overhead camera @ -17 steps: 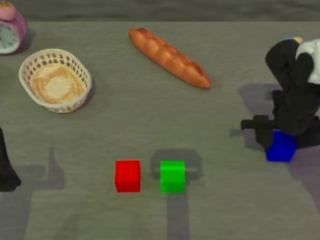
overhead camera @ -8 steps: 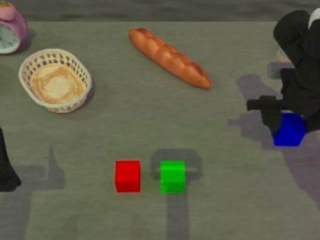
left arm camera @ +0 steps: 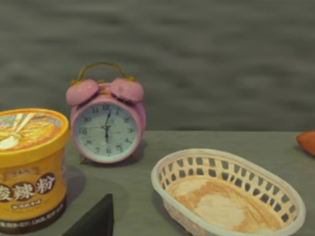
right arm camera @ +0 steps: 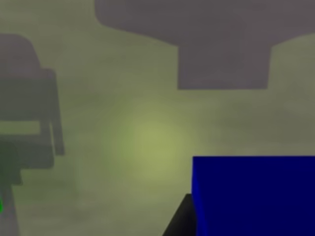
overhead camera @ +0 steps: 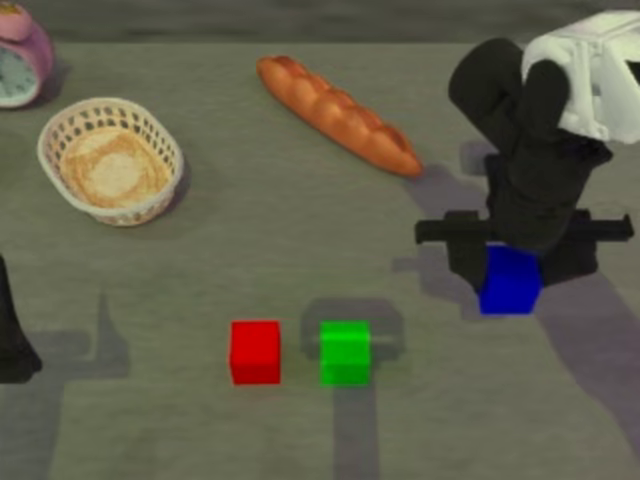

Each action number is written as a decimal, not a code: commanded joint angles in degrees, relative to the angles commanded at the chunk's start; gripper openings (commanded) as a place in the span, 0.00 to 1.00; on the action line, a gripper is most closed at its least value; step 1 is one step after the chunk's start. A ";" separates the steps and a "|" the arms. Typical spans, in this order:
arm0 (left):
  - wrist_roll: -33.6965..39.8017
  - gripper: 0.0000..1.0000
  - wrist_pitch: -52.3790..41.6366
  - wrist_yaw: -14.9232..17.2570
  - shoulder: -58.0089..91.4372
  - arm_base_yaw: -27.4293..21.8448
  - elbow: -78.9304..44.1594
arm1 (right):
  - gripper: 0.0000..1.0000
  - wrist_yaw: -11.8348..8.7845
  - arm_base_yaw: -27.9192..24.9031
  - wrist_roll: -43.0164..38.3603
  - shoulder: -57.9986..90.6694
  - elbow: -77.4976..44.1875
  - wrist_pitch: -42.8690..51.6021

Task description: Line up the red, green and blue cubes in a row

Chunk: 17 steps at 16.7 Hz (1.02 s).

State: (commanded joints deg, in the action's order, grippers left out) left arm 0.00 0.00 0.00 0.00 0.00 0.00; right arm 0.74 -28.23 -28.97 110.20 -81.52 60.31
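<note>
At the far left edge of the table my left arm (overhead camera: 12,335) sits parked, only a dark sliver of it in the top view, and I cannot tell how its jaws stand. Its wrist camera looks across at a yellow noodle tub (left arm camera: 28,167), a pink alarm clock (left arm camera: 107,123) and a pale woven basket (left arm camera: 227,194) just in front of the clock. From above, the clock (overhead camera: 20,55) is in the back left corner and the basket (overhead camera: 110,160) lies near it, a little toward the front. Farther along, at the back of the table (overhead camera: 200,260), a braided loaf of bread (overhead camera: 338,113) lies on a slant. Toward the front, the red cube (overhead camera: 255,351) rests on the table with the green cube (overhead camera: 345,352) just beside it on its right, a narrow gap between them and their front faces level. Well to the right of those two and somewhat farther back, my right gripper (overhead camera: 510,262) hangs with my jaws clamped on the blue cube (overhead camera: 510,281), which shows below the black fingers and is out of line with the other two. My right wrist camera looks straight down: the blue cube (right arm camera: 253,195) fills one corner of that view, a dark finger (right arm camera: 179,219) against its side, with bare table and soft shadows beyond it.
</note>
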 joint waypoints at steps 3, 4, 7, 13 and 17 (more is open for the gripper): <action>0.00 1.00 0.00 0.00 0.00 0.00 0.00 | 0.00 0.18 -6.78 -6.26 -0.53 -1.08 1.42; 0.00 1.00 0.00 0.00 0.00 0.00 0.00 | 0.00 0.22 -7.96 -7.43 -0.74 -1.25 1.67; 0.00 1.00 0.00 0.00 0.00 0.00 0.00 | 0.00 0.24 -8.56 -8.03 -0.89 -1.33 1.79; 0.00 1.00 0.00 0.00 0.00 0.00 0.00 | 0.00 0.12 -8.46 -8.05 0.43 0.94 -1.76; 0.00 1.00 0.00 0.00 0.00 0.00 0.00 | 0.00 0.18 -8.69 -8.12 3.00 5.60 -8.89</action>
State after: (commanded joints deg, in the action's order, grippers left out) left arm 0.00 0.00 0.00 0.00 0.00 0.00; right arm 0.92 -36.92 -37.09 113.20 -75.92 51.42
